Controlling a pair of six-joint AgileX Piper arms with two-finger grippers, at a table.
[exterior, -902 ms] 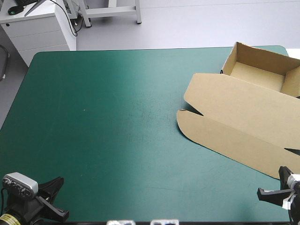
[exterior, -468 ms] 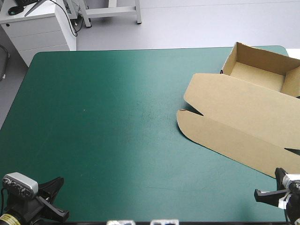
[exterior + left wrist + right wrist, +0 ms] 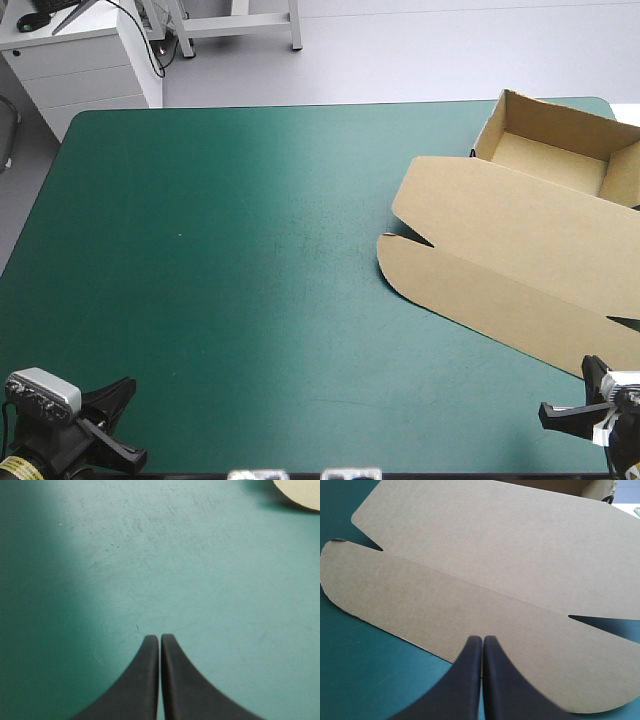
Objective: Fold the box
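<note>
The brown box (image 3: 548, 152) stands as an open tray at the table's far right corner. Its lid (image 3: 520, 225) lies flat toward the near side, ending in a rounded front flap (image 3: 470, 290). My right gripper (image 3: 572, 398) sits shut at the near right corner, just short of that flap. In the right wrist view its tips (image 3: 482, 640) hover over the flap's edge (image 3: 435, 605), with the lid (image 3: 495, 540) beyond. My left gripper (image 3: 115, 425) is shut at the near left corner over the bare cover (image 3: 160, 638). A corner of the flap (image 3: 302, 489) shows far ahead of it.
The teal-green cover (image 3: 220, 240) runs from the box to the table's left edge. A white cabinet (image 3: 90, 60) stands beyond the far left corner. The box's right part reaches past the table's right side.
My right gripper has shifted slightly left toward the table's middle. The box and the left gripper have not moved.
</note>
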